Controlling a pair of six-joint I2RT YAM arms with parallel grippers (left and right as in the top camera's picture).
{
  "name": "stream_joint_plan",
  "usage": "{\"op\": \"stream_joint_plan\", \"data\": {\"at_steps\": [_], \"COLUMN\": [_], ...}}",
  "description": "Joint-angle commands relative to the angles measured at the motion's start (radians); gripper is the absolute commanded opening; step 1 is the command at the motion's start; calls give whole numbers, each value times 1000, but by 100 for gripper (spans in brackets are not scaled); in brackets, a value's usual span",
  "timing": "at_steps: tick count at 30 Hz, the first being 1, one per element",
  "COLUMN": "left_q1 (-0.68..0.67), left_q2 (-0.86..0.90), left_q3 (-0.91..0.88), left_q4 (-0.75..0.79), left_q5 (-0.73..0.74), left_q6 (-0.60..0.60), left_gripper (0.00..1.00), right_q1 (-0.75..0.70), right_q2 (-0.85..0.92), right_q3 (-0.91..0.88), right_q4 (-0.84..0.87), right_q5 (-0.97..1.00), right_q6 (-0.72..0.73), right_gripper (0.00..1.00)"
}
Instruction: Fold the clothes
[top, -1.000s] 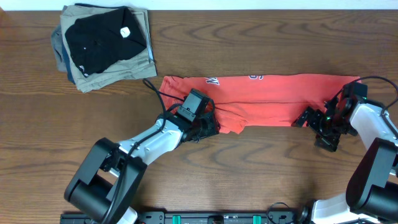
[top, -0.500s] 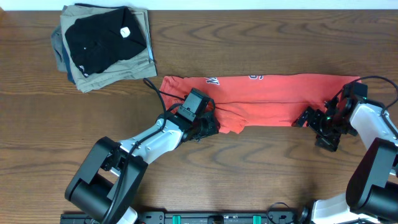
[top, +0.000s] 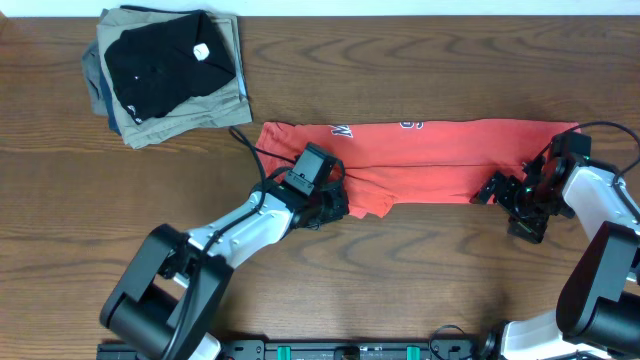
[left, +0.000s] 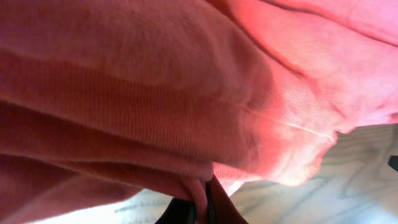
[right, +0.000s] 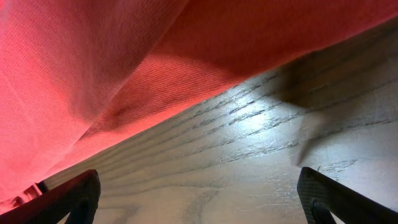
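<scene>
The red-orange T-shirt (top: 430, 160) lies folded into a long strip across the table's middle, with white lettering showing along its far edge. My left gripper (top: 335, 205) is shut on the strip's lower left corner; in the left wrist view the red fabric (left: 155, 93) fills the frame and is pinched between the fingers (left: 198, 205). My right gripper (top: 508, 200) is open and empty at the strip's lower right edge. In the right wrist view the shirt's edge (right: 93, 62) lies above bare wood, with both fingertips (right: 199, 199) wide apart.
A stack of folded garments, black (top: 160, 60) on top with a white tag over khaki (top: 180, 120) and blue, sits at the far left. The wooden table (top: 420, 270) runs beneath everything.
</scene>
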Motion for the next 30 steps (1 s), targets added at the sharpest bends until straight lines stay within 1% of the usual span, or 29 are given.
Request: {"op": "stream_joint_plan", "data": {"at_steps": [1, 6, 12, 16, 19, 23, 30], "left_q1": [-2, -3, -3, -3, -3, -3, -3], "left_q2": [-70, -138, -182, -213, -262, -368, -550], "left_q3": [15, 15, 15, 15, 15, 15, 15], "left_q4": [-18, -57, -152, -269, -374, -504, -700], "left_q5": [-3, -3, -3, -2, -2, -2, -2], "left_q6": [9, 9, 9, 9, 13, 48, 47], "left_gripper": [6, 6, 6, 6, 6, 6, 6], "right_q1": [6, 6, 6, 0, -16, -43, -62], "right_q2": [0, 0, 0, -1, -1, -5, -56], "right_q3": [-6, -6, -6, -2, 21, 74, 140], "right_q4": [2, 1, -13, -30, -73, -144, -235], "right_q5": [3, 3, 3, 3, 3, 3, 29], "right_q6": [-12, -12, -11, -10, 5, 4, 21], "right_gripper": [99, 99, 99, 99, 99, 96, 96]}}
